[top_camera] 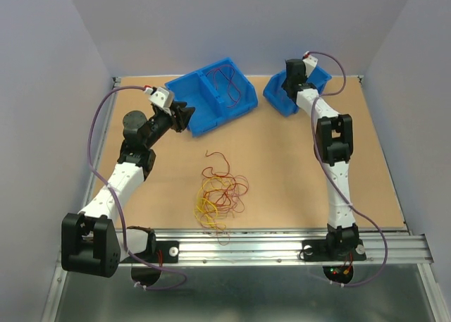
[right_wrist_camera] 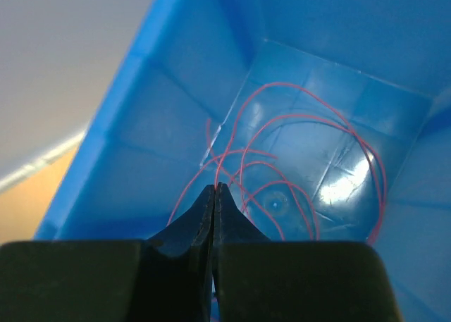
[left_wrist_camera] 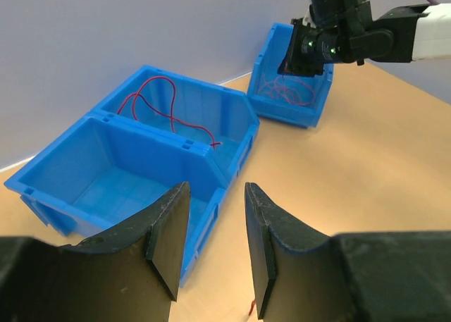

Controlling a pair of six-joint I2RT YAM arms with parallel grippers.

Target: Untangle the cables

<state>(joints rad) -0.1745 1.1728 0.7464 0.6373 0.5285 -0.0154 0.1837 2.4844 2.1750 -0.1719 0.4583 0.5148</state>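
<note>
Left gripper (top_camera: 183, 116): fingers apart with nothing between them, held just beside the near corner of the double bin.
Double bin (top_camera: 211, 118): blue, two compartments; one red cable (left_wrist_camera: 165, 107) lies looped in the compartment farther from the left gripper.
Tangle of cables (top_camera: 218, 193): red, yellow and orange loops on the table (top_camera: 282, 174), between the two arms and well apart from both bins.
Small bin (top_camera: 276, 96): blue, at the back right, holding thin red strands (right_wrist_camera: 303, 146).
Right gripper (right_wrist_camera: 214, 195): inside the small bin, fingers pressed together; it cannot be told whether a strand is pinched.
</note>
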